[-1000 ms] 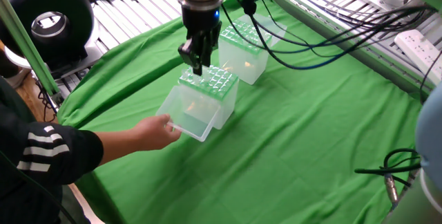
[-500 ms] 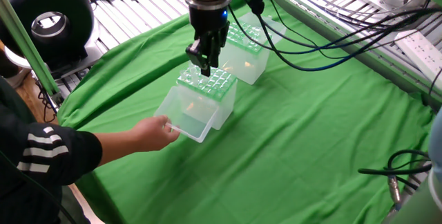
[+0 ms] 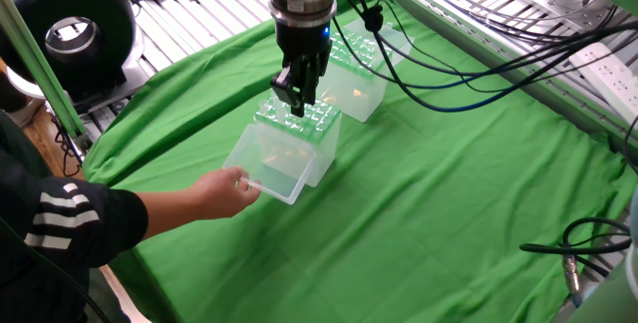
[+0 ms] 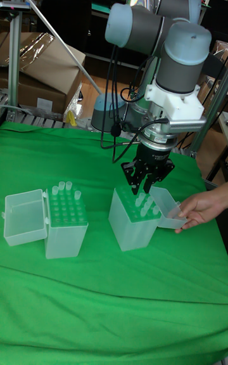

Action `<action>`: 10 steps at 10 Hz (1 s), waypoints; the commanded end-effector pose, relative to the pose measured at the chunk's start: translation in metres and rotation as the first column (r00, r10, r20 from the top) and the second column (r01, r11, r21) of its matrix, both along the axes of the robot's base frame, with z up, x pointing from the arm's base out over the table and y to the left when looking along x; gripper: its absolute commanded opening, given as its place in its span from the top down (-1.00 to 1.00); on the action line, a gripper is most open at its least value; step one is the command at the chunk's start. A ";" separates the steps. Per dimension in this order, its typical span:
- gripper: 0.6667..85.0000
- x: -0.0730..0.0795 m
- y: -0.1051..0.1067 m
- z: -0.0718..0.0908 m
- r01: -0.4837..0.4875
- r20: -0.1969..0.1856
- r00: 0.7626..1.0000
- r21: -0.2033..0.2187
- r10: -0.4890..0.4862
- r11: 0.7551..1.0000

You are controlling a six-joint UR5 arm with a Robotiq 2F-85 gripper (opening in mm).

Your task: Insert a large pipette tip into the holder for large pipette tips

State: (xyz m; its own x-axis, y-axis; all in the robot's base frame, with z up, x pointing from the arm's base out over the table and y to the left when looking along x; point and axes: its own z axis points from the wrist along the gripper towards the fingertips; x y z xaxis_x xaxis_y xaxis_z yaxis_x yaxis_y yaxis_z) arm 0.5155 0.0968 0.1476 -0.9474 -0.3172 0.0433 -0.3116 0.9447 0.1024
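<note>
The holder for large pipette tips [image 3: 321, 120] [image 4: 130, 225] is a translucent box with a green hole-grid top, standing mid-cloth. Its clear lid [image 3: 271, 163] [image 4: 168, 205] hangs open, steadied by a person's hand [image 3: 224, 191] [image 4: 199, 208]. My gripper [image 3: 297, 104] [image 4: 144, 189] points straight down over the grid, fingers partly open, holding no tip. A few whitish tips stand in the grid's holes.
A second translucent box [image 3: 357, 79] [image 4: 66, 225], with only four clear tips, stands close behind the holder, its lid [image 4: 25, 216] open. Black cables [image 3: 478, 54] hang from the arm. The person's forearm [image 3: 90, 218] reaches in from the left.
The gripper has shifted slightly right and is still above the holder's grid. The hand on the lid and both boxes have stayed put.
</note>
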 end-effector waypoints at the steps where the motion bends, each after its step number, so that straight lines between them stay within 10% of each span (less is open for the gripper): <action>1: 0.21 0.004 0.004 -0.009 0.005 0.009 1.000 0.011 -0.005 1.000; 10: 0.25 0.003 0.014 -0.009 0.034 0.005 0.999 0.005 -0.034 0.999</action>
State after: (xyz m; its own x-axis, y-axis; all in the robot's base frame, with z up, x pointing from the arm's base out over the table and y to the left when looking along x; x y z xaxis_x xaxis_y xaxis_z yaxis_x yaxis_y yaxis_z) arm 0.5187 0.1066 0.1353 -0.9545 -0.2956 0.0384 -0.2909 0.9519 0.0963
